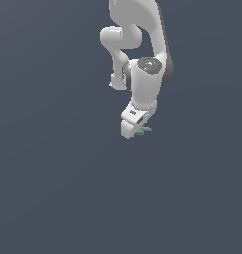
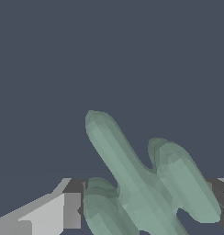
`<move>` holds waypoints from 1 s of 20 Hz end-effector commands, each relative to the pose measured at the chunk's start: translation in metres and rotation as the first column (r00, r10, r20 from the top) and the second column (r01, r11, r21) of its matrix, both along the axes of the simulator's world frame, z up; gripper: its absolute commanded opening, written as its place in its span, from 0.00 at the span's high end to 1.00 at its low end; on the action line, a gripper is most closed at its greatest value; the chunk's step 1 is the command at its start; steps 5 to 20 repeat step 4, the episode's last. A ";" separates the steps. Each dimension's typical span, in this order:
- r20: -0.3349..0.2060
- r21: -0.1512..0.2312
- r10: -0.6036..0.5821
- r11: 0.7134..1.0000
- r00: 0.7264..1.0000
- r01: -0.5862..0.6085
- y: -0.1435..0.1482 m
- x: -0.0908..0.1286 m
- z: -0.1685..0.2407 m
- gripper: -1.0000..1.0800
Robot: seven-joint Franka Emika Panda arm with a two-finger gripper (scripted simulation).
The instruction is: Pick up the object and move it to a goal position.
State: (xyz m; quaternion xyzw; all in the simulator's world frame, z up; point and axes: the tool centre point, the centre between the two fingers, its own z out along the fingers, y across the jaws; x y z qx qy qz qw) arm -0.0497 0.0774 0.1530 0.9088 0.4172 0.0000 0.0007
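The object (image 2: 146,183) is a small flat pale green plane-shaped piece. In the wrist view it fills the gap between my two grey fingers (image 2: 72,210), its wings touching the pads on both sides. In the exterior view only a small green tip of the object (image 1: 143,130) sticks out beside the tips of my white gripper (image 1: 134,133), which hangs tilted below the arm. The jaws stand closed against the object. My gripper (image 2: 150,209) sits low in the wrist view.
A plain dark blue-grey surface (image 1: 53,188) fills both views. No goal marker and no other object shows. The white arm (image 1: 138,44) comes down from the top of the exterior view.
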 end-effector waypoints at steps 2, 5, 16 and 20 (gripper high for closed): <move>-0.001 0.001 0.000 1.000 1.000 0.000 0.001 -0.002 0.003 1.00; -0.001 0.001 0.000 1.000 1.000 0.000 0.001 -0.001 0.003 1.00; -0.001 0.001 0.000 1.000 1.000 0.000 0.001 -0.001 0.003 1.00; -0.001 0.001 0.000 1.000 1.000 0.000 0.001 -0.001 0.003 1.00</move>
